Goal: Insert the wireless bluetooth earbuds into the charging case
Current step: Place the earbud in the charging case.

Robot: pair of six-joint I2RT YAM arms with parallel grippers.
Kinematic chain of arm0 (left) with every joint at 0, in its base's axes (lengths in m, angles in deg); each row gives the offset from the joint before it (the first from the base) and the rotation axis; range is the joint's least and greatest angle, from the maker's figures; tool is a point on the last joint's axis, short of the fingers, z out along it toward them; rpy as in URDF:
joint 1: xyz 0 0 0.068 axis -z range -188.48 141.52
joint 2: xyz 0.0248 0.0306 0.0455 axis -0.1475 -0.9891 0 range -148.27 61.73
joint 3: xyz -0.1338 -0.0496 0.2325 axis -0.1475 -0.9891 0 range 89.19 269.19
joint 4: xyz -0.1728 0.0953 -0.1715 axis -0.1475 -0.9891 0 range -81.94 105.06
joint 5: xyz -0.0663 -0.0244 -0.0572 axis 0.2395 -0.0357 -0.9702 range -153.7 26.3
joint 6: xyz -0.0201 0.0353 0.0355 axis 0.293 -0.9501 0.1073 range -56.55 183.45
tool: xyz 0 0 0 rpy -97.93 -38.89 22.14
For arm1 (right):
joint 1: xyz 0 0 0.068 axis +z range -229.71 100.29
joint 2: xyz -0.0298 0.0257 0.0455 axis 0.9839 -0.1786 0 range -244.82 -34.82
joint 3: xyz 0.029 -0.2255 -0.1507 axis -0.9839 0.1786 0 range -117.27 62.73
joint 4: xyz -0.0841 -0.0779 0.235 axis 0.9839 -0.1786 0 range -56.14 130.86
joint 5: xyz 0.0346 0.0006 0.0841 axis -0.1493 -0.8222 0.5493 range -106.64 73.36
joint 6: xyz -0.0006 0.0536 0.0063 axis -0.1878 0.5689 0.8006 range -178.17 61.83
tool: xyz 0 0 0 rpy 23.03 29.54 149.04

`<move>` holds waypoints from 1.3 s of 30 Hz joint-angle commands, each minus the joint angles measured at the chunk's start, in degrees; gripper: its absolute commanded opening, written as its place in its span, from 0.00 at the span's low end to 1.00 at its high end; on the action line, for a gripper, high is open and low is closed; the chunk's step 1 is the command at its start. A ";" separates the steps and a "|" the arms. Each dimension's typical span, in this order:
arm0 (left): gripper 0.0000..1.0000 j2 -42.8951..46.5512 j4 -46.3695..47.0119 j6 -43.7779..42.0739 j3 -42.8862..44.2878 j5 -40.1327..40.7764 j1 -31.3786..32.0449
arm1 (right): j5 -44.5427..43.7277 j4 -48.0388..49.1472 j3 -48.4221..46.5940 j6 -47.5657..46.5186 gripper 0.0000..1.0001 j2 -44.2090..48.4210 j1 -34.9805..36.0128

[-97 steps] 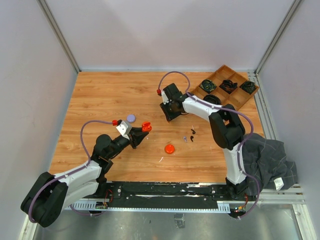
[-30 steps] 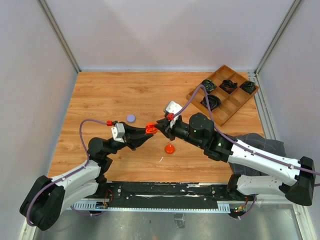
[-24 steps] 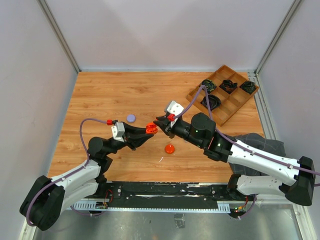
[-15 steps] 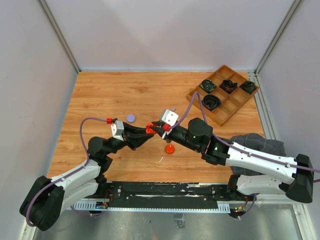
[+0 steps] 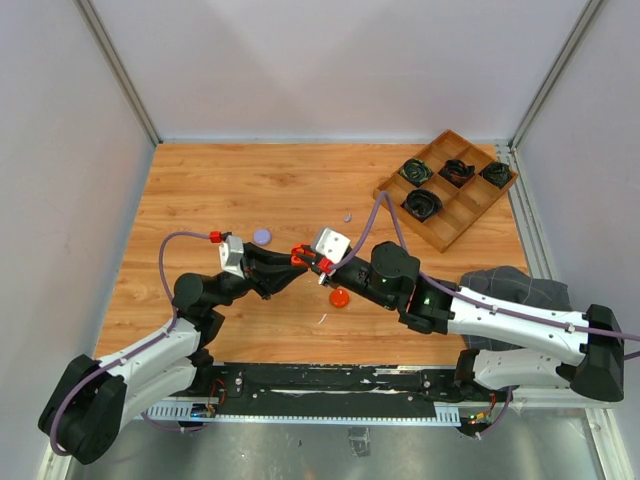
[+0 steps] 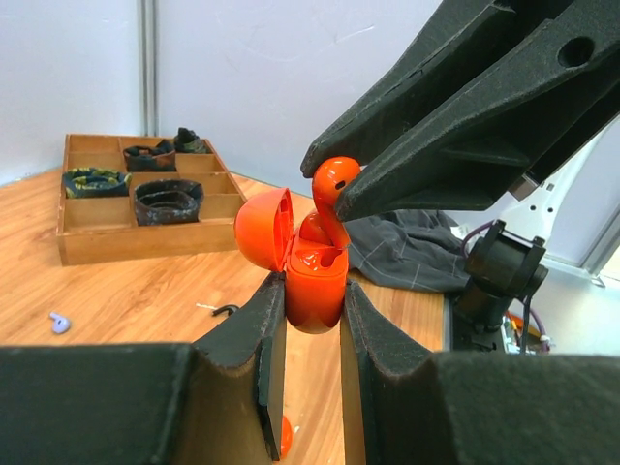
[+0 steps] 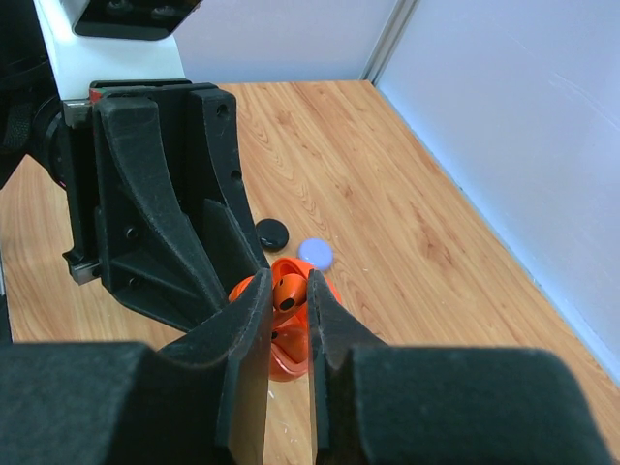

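My left gripper (image 5: 289, 263) is shut on the open orange charging case (image 6: 315, 286), holding it upright above the table with its lid hinged back. My right gripper (image 5: 312, 262) is shut on an orange earbud (image 6: 334, 182), right above the case with the stem reaching down into its opening. In the right wrist view the earbud (image 7: 291, 291) sits between my pads over the case (image 7: 291, 354). A lilac earbud (image 6: 60, 322) and a black earbud (image 6: 226, 310) lie on the table. The lilac earbud also shows in the top view (image 5: 347, 217).
An orange disc (image 5: 339, 297) lies below the grippers, and a lilac disc (image 5: 262, 236) and a black disc (image 7: 272, 233) lie near them. A wooden tray (image 5: 470, 195) of coiled cables stands at the back right. A grey cloth (image 5: 520, 292) lies at the right edge.
My right arm has swung left from near the tray and brought the orange earbud to the case's opening. My left gripper, still holding the case, has risen.
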 commanded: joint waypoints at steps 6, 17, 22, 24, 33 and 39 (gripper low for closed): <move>0.00 1.65 -0.10 2.60 2.70 0.96 -0.61 | -2.91 2.53 0.95 -2.99 0.12 -0.84 1.97; 0.00 0.97 -0.92 5.41 3.34 4.37 -0.60 | -3.90 2.75 2.23 -4.90 0.12 -0.62 2.84; 0.00 1.06 -2.54 5.14 3.82 5.40 -0.61 | -4.87 3.29 3.31 -5.59 0.13 0.26 2.83; 0.00 0.94 -3.57 4.43 4.01 5.37 -0.58 | -4.75 3.00 3.23 -5.91 0.13 0.41 2.83; 0.00 -0.44 -4.42 0.69 4.69 4.10 -0.61 | -4.05 1.18 2.24 -5.36 0.20 -2.16 2.83; 0.00 -1.37 -3.36 -3.72 3.51 3.60 -0.56 | -4.39 0.64 1.68 -4.63 0.36 -1.59 2.84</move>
